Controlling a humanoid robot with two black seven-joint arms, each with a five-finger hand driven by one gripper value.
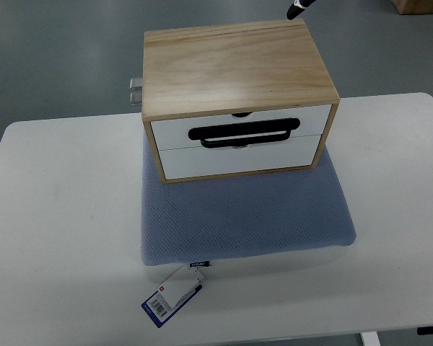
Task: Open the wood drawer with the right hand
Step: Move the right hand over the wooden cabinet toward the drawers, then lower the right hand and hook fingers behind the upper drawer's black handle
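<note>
A wooden drawer box [234, 65] stands on a blue-grey cushion [245, 213] on the white table [58, 216]. It has two white drawer fronts facing me, the upper drawer [173, 132] and the lower drawer [238, 160]. Both look closed. A black handle [244, 132] lies across the seam between them. Only the tip of one of my grippers is in view.
A white and blue tag [172, 297] hangs from the cushion's front edge. A metal fitting [136, 91] shows behind the box at left. The black and white tip of my gripper shows above the floor beyond the box. Grey floor lies past the table.
</note>
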